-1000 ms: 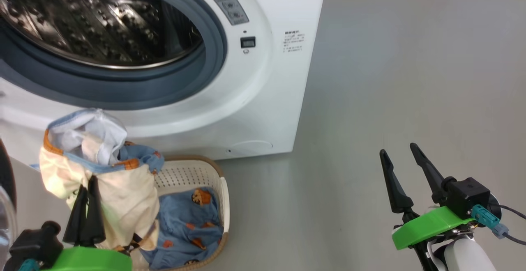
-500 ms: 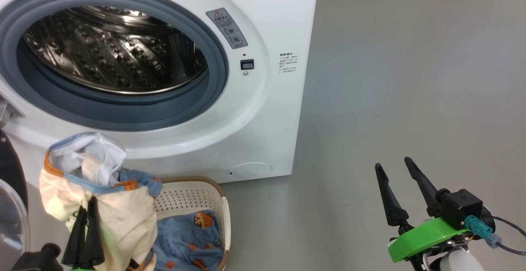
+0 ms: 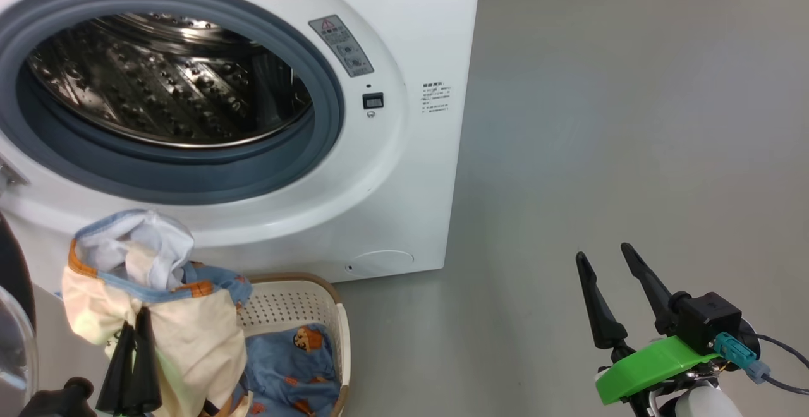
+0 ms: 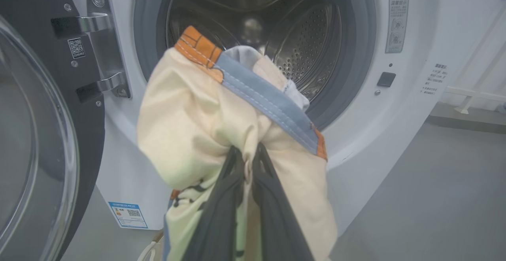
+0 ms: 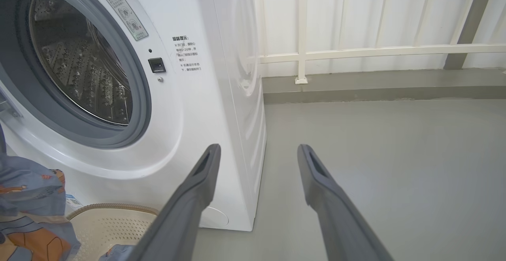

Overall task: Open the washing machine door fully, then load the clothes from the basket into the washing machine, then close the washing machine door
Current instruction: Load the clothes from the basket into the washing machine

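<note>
Left gripper (image 4: 248,150) is pinching the cream garment (image 4: 189,126) above the basket (image 3: 297,297), needing lifting over the gasket lip (image 3: 189,180) deep into the steel drum (image 4: 300,35) before releasing; right gripper (image 3: 603,251) is idling wide open.

Left gripper (image 4: 247,152) pinched tight on the clothes (image 4: 189,126): a cream bundle with a blue band and orange trim, held up before the washing machine (image 4: 395,106) opening. Steel drum (image 4: 308,35) showed behind it. Washing machine door (image 4: 35,134) stood swung open at left on its metal hinge (image 4: 104,43). Blue label sticker (image 4: 128,214) sat low on the front.
</note>
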